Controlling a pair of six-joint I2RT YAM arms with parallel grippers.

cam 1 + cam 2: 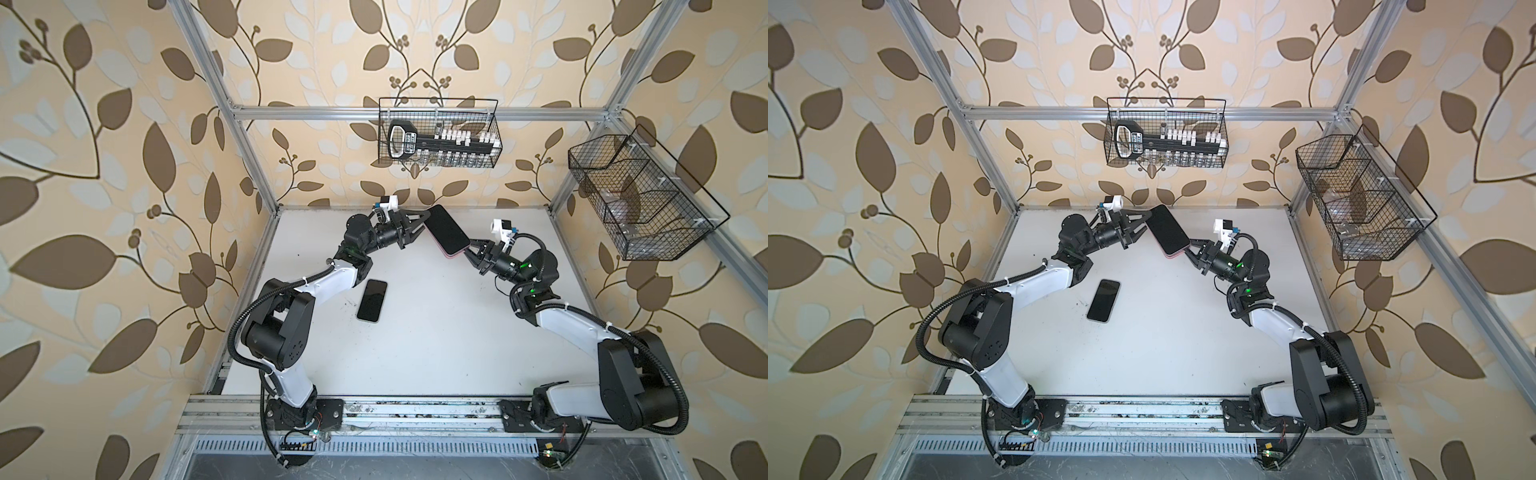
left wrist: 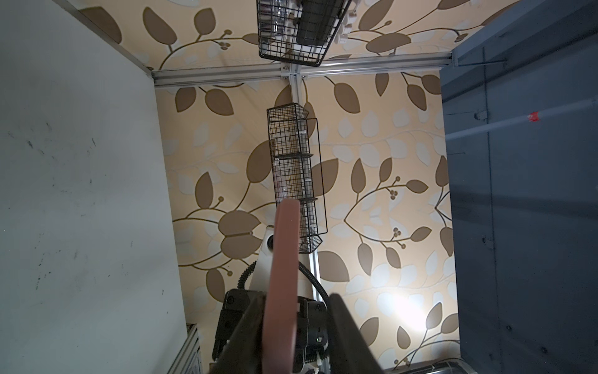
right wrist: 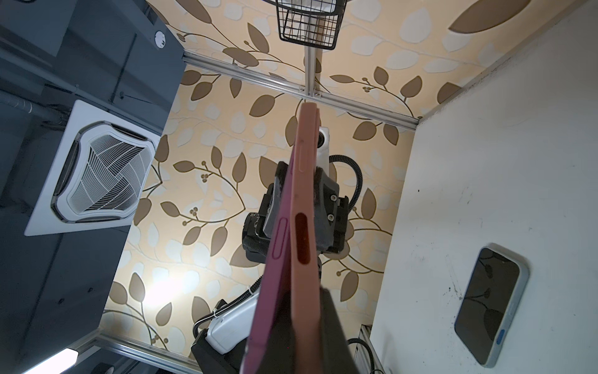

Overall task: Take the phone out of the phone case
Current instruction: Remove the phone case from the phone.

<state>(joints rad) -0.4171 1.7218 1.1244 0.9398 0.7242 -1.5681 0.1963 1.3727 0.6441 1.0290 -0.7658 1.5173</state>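
Between the closed jaws of the right gripper point(image 1: 471, 248), the lower short end of the pink phone case point(image 1: 446, 235) is being pinched. The case is hanging tilted in the air over the far half of the table point(image 1: 436, 353), its upward face showing dark and its rim pink in both top views. At the higher end the left gripper point(image 1: 422, 226) is straddling the case with its jaws parted. In the left wrist view one finger point(image 2: 242, 333) is lying against the phone case point(image 2: 281, 275), while the other finger point(image 2: 349, 333) is standing clear of it, with a gap showing between. In the right wrist view the case point(image 3: 301, 226) is running edge-on, its side wall showing button bumps and an oval slot.

The phone is still at the case, screen up, and another phone point(image 1: 372, 300) is lying flat on the table, screen up, well apart from them, beside the left arm's forearm. Bare tabletop is surrounding it on every side in the right wrist view point(image 3: 490, 291).

Open white surface is stretching between the two arms down to the front rail point(image 1: 415, 409). In the top views the case's upper end is overlapping the table's back edge at the wallpapered wall point(image 1: 332, 183). The back wire basket point(image 1: 438, 133) and the side wire basket point(image 1: 640, 199) are hanging on the frame, apart from both grippers.
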